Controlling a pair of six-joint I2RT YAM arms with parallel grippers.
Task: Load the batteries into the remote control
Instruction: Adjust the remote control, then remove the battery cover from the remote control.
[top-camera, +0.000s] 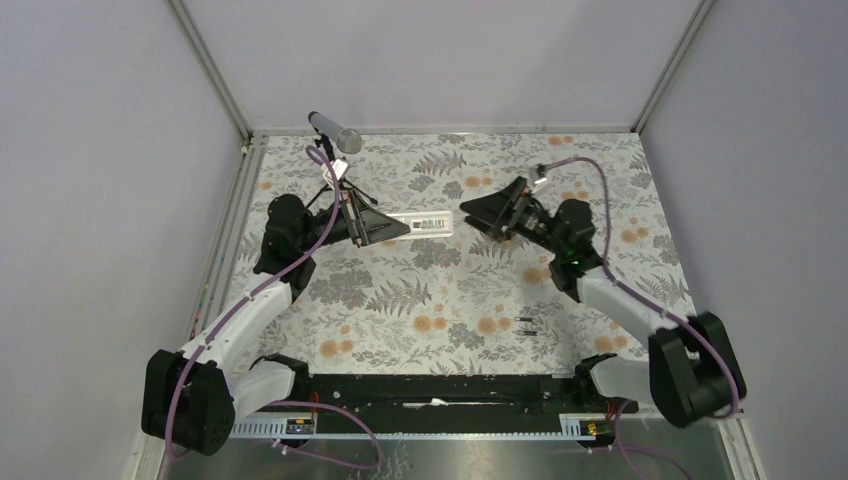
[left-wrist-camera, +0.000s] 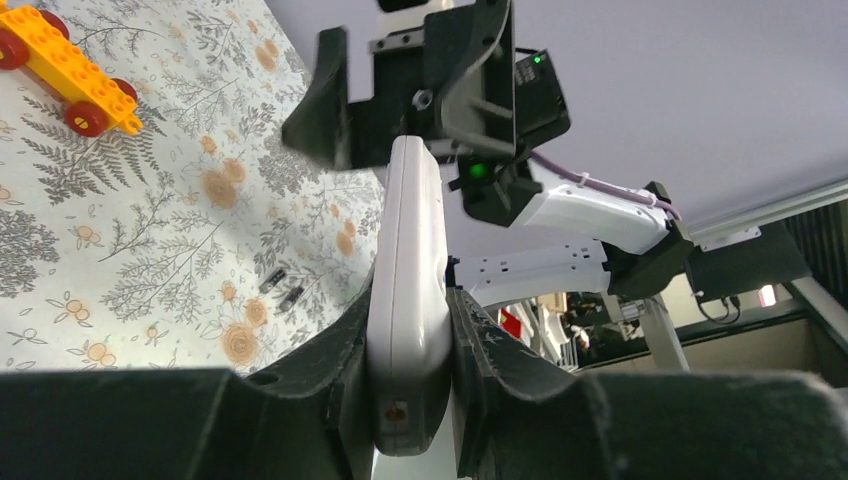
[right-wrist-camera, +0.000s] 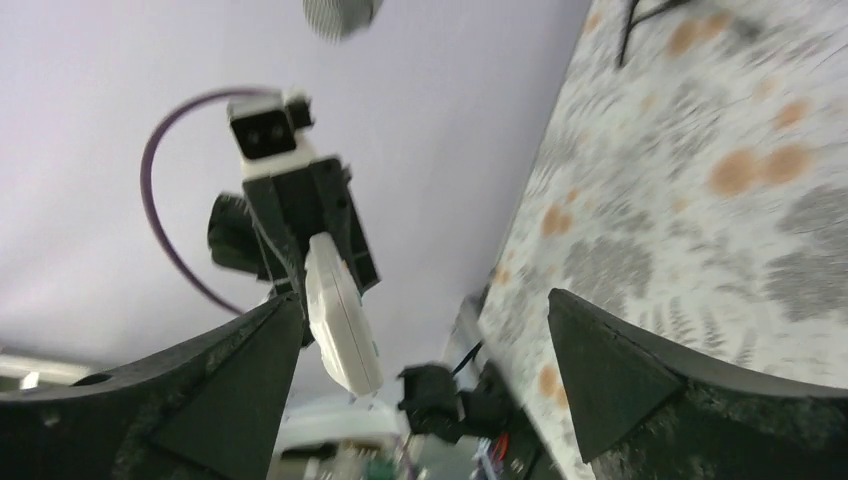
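Note:
My left gripper (top-camera: 372, 226) is shut on one end of the slim white remote control (top-camera: 422, 223) and holds it above the table, pointing right. In the left wrist view the remote control (left-wrist-camera: 410, 290) stands on edge between the fingers. My right gripper (top-camera: 474, 208) is open and empty, just right of the remote's free end and facing it. In the right wrist view the remote control (right-wrist-camera: 343, 325) shows in the gap between the open fingers. Two tiny dark batteries (top-camera: 526, 325) lie side by side on the table near the front right; they also show in the left wrist view (left-wrist-camera: 282, 287).
A grey microphone (top-camera: 335, 132) on a small black tripod stands at the back left of the floral tablecloth (top-camera: 440, 300). An orange toy car (left-wrist-camera: 65, 68) with red wheels lies on the cloth. Grey walls enclose the table on three sides.

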